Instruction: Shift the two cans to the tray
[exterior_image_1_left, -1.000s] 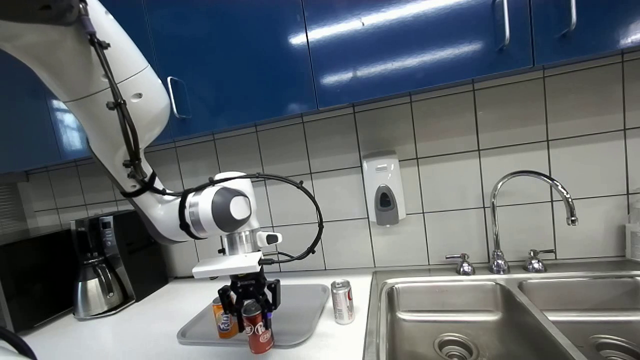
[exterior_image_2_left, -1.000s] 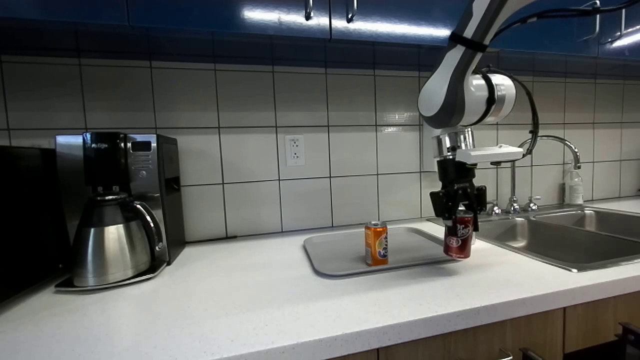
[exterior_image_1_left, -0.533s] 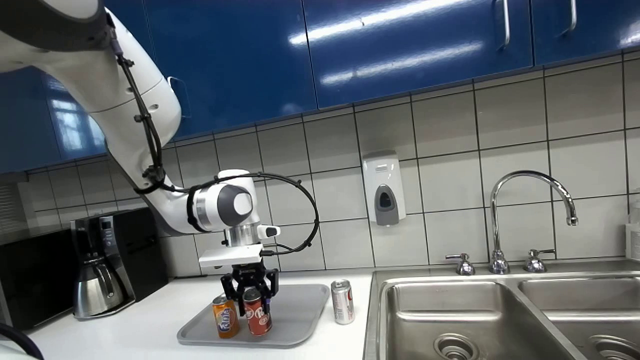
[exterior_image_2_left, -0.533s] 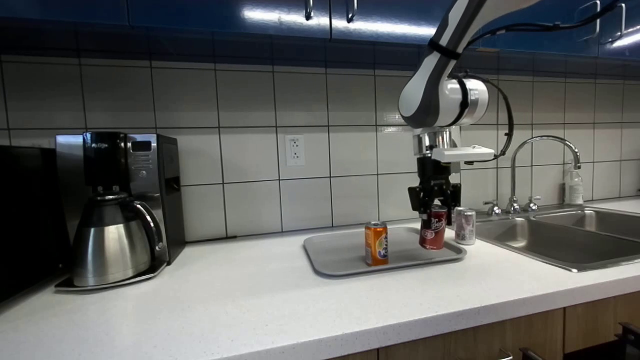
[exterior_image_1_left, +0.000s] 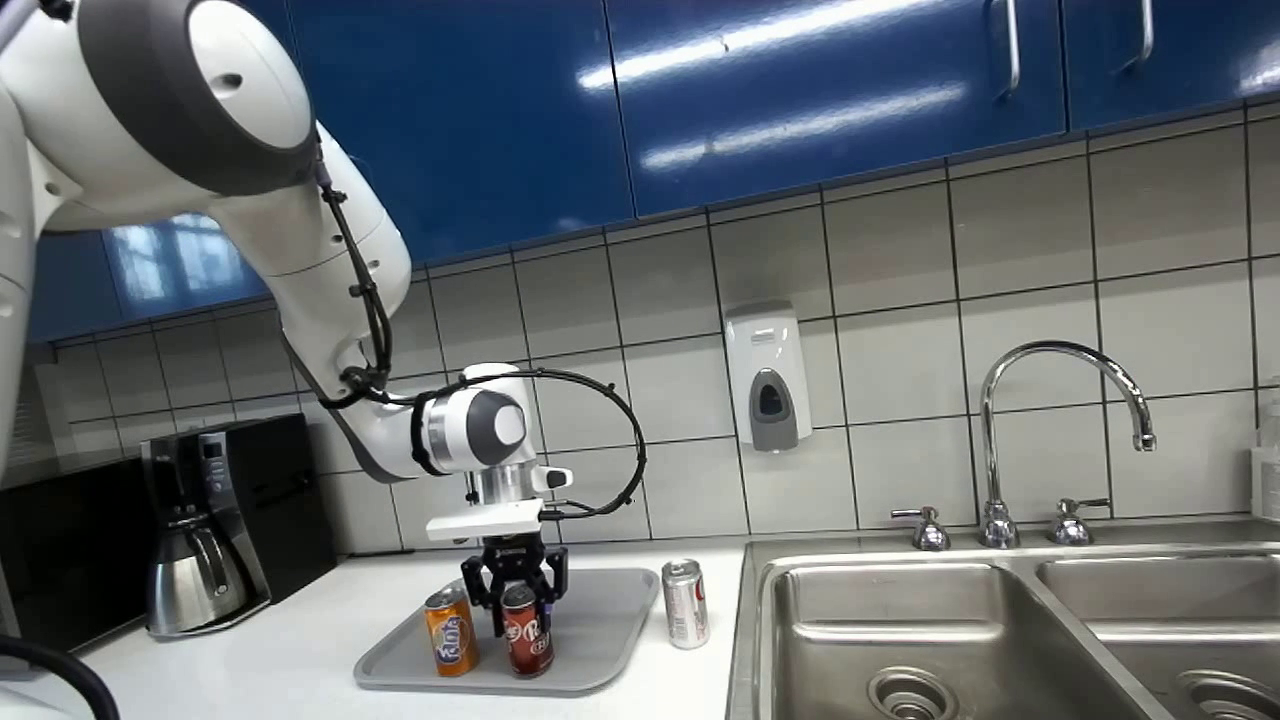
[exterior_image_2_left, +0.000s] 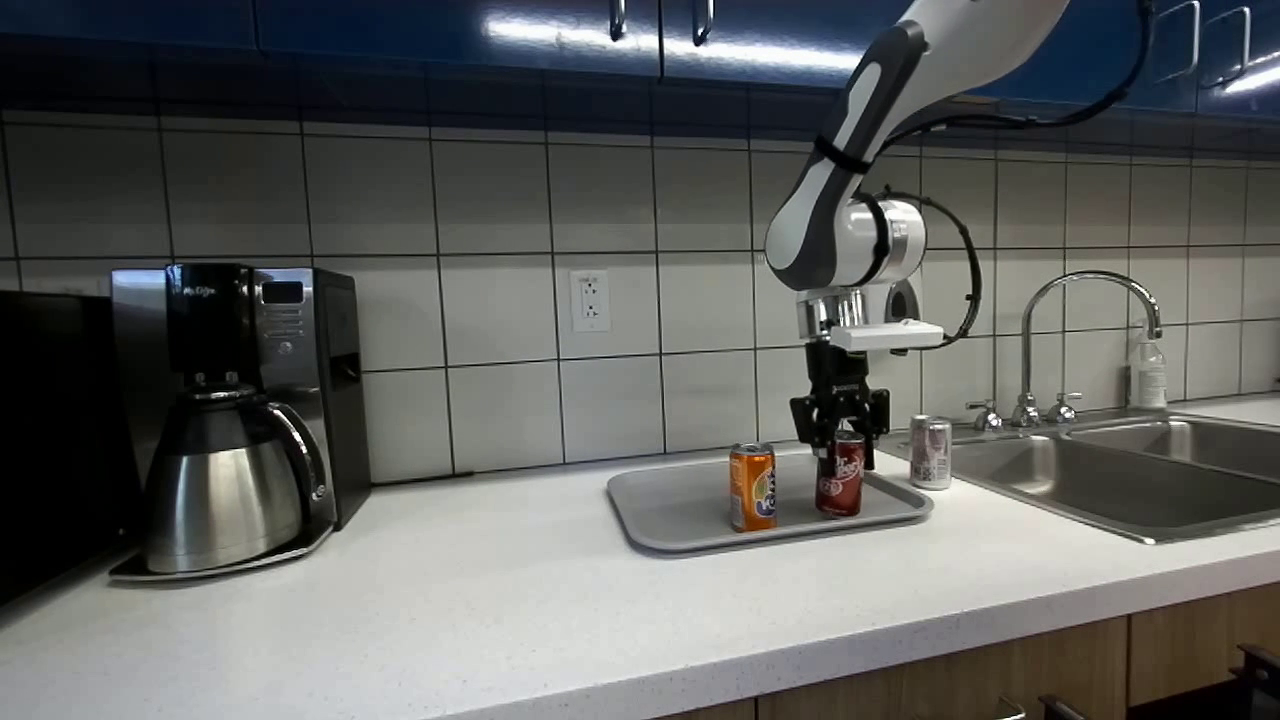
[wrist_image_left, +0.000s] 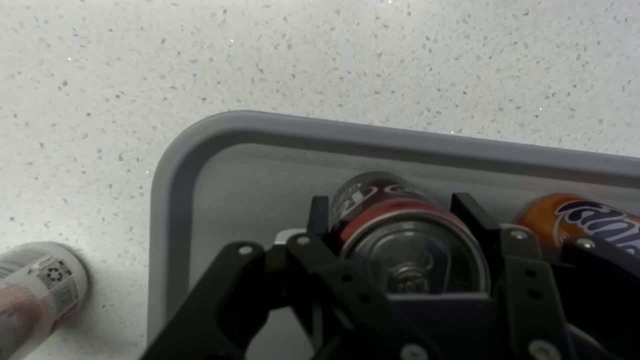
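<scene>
The dark red can (exterior_image_1_left: 528, 640) stands upright inside the pale grey tray (exterior_image_1_left: 600, 630), seemingly on its floor; it also shows in an exterior view (exterior_image_2_left: 840, 485) and the wrist view (wrist_image_left: 400, 250). My gripper (exterior_image_1_left: 521, 628) points down with a finger on each side of this can, also seen in the wrist view (wrist_image_left: 390, 215). It looks shut on the can's upper part; the lid's lower part is hidden by the gripper. The silver-grey can (exterior_image_1_left: 685, 603) stands upright on the counter beside the tray, and shows at the left of the wrist view (wrist_image_left: 40, 295).
An orange can (exterior_image_1_left: 451, 632) stands in the tray close beside the dark red can, near my right-hand finger in the wrist view (wrist_image_left: 585, 220). Steel sink basins (exterior_image_2_left: 1080, 480) lie beyond the silver-grey can. A coffee maker (exterior_image_2_left: 240, 420) stands at the far side of the counter.
My gripper has carried the dark red can from the tray's front edge inward over the tray, toward the orange can, then lowered it. The silver-grey and orange cans have not moved.
</scene>
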